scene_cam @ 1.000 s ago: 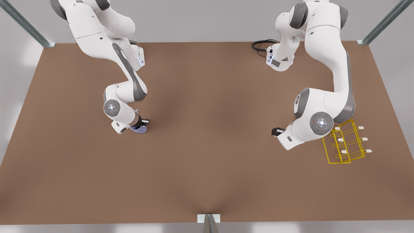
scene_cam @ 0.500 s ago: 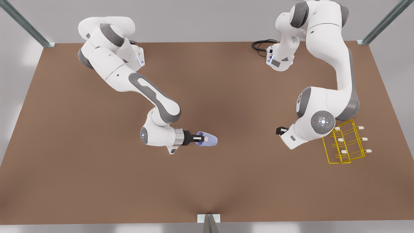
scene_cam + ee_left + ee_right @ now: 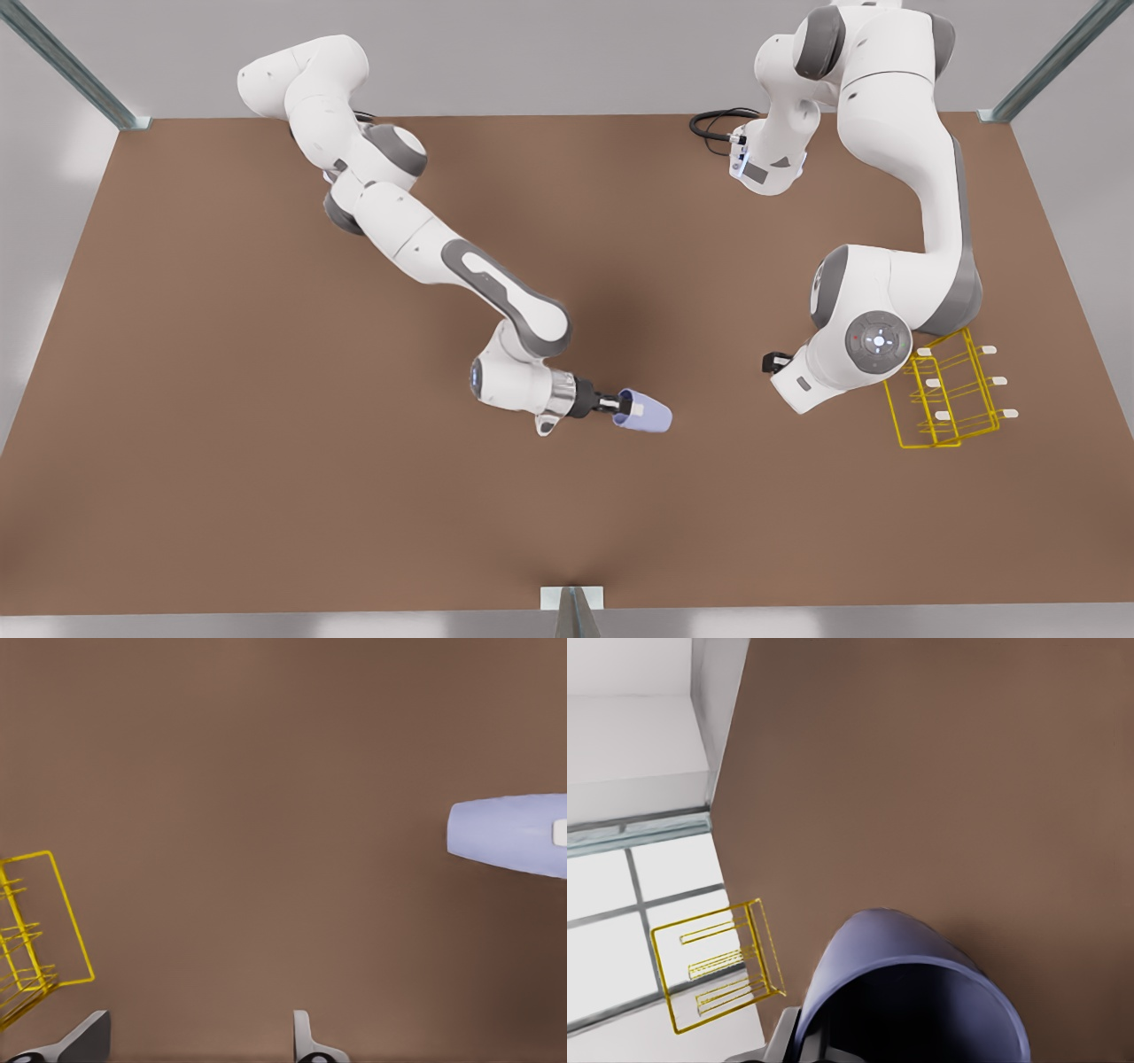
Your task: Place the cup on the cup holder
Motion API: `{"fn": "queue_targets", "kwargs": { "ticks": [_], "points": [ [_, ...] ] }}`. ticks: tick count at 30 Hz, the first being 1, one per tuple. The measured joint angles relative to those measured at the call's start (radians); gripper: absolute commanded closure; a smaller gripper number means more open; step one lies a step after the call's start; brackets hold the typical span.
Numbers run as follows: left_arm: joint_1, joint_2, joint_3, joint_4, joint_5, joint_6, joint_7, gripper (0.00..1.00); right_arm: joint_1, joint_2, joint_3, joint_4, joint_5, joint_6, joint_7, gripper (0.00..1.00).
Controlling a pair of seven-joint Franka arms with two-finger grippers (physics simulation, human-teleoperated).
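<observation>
The lavender-blue cup [image 3: 647,414] hangs on its side above the middle of the brown table [image 3: 221,399]. My right gripper [image 3: 620,406] is shut on its rim, with the narrow base toward the front view's right. The right wrist view looks into the cup [image 3: 912,992], and the yellow wire cup holder [image 3: 718,974] stands farther off. At the front view's right the cup holder [image 3: 948,394] stands on the table. My left gripper [image 3: 776,361] hovers just to its left, open [image 3: 199,1045] and holding nothing. The left wrist view has the cup [image 3: 505,835] and the cup holder [image 3: 35,930].
A black cable [image 3: 713,124] lies coiled at the table's far edge by the arm base on the right. Metal posts [image 3: 1045,71] rise at the far corners. A small bracket [image 3: 571,598] sits at the middle of the near edge.
My right arm lifted the cup from the table at the front view's left and swung it, turned on its side, toward the middle and nearer. My left arm barely shifted.
</observation>
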Motion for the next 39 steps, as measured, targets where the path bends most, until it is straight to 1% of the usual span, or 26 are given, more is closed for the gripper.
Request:
{"fn": "queue_targets", "kwargs": {
  "ticks": [2,3,4,6,8,11,12,14,16,18,20,23,24,26,28,29,30,31,32,35,37,39],
  "points": [
    [0.000,0.000,0.000,-0.002,0.001,0.001,-0.001,0.00,0.001,-0.002,-0.017,-0.013,-0.001,-0.023,-0.004,0.79],
    [0.000,0.000,0.000,-0.006,0.001,0.002,-0.002,0.00,0.000,-0.003,-0.019,-0.017,-0.001,-0.032,-0.005,0.67],
    [0.000,0.000,0.000,-0.007,0.002,0.002,-0.003,0.00,0.000,-0.006,-0.021,-0.025,-0.005,-0.040,-0.006,0.00],
    [0.000,0.001,-0.001,-0.003,-0.002,0.004,-0.010,0.00,-0.008,-0.019,-0.023,-0.044,-0.023,-0.052,-0.005,0.00],
    [-0.001,-0.001,-0.004,0.005,-0.036,0.005,-0.037,0.00,-0.039,-0.056,-0.023,-0.122,-0.038,-0.060,-0.006,0.00],
    [-0.013,-0.008,-0.026,0.024,-0.082,0.006,-0.098,0.00,-0.116,-0.157,-0.022,-0.328,-0.075,-0.068,-0.009,0.00],
    [-0.023,-0.008,-0.052,0.037,-0.091,0.006,-0.128,0.00,-0.157,-0.207,-0.021,-0.413,-0.084,-0.071,-0.013,0.00],
    [-0.034,-0.008,-0.103,0.054,-0.106,0.011,-0.193,0.00,-0.261,-0.355,-0.022,-0.591,-0.111,-0.079,-0.019,0.00],
    [-0.043,-0.008,-0.121,0.058,-0.127,0.026,-0.260,0.00,-0.402,-0.511,-0.039,-0.671,-0.195,-0.145,-0.024,0.00],
    [-0.060,-0.003,-0.125,0.059,-0.143,0.049,-0.334,0.00,-0.505,-0.647,-0.105,-0.663,-0.309,-0.261,-0.028,0.00],
    [-0.089,0.007,-0.127,0.059,-0.152,0.083,-0.446,0.00,-0.563,-0.747,-0.156,-0.566,-0.454,-0.405,-0.033,0.00],
    [-0.121,0.043,-0.121,0.066,-0.148,0.120,-0.659,0.00,-0.611,-0.917,-0.186,-0.495,-0.646,-0.617,-0.041,0.00],
    [-0.123,0.068,-0.119,0.075,-0.148,0.130,-0.732,0.00,-0.619,-0.967,-0.202,-0.481,-0.690,-0.687,-0.043,0.00],
    [-0.124,0.133,-0.117,0.097,-0.151,0.167,-0.877,0.00,-0.612,-1.076,-0.281,-0.491,-0.751,-0.824,-0.047,0.00],
    [-0.128,0.177,-0.119,0.104,-0.153,0.205,-1.011,0.00,-0.562,-1.173,-0.393,-0.569,-0.786,-0.923,-0.050,0.00],
    [-0.129,0.203,-0.122,0.106,-0.152,0.226,-1.072,0.00,-0.548,-1.218,-0.423,-0.627,-0.797,-0.955,-0.051,0.00],
    [-0.135,0.227,-0.124,0.107,-0.152,0.246,-1.128,0.00,-0.516,-1.276,-0.466,-0.708,-0.805,-0.972,-0.053,0.00],
    [-0.141,0.241,-0.125,0.103,-0.150,0.263,-1.179,0.00,-0.457,-1.318,-0.532,-0.764,-0.812,-0.984,-0.054,0.00],
    [-0.158,0.247,-0.125,0.099,-0.147,0.281,-1.226,0.00,-0.424,-1.339,-0.569,-0.791,-0.816,-0.995,-0.055,0.00],
    [-0.201,0.254,-0.126,0.075,-0.140,0.324,-1.341,0.00,-0.403,-1.352,-0.592,-0.780,-0.824,-1.019,-0.060,0.00],
    [-0.223,0.242,-0.125,0.022,-0.131,0.347,-1.399,0.00,-0.376,-1.361,-0.599,-0.776,-0.826,-1.033,-0.059,0.00],
    [-0.230,0.226,-0.125,-0.061,-0.099,0.381,-1.450,0.00,-0.292,-1.363,-0.639,-0.767,-0.825,-1.049,-0.050,0.00]
  ]
}}
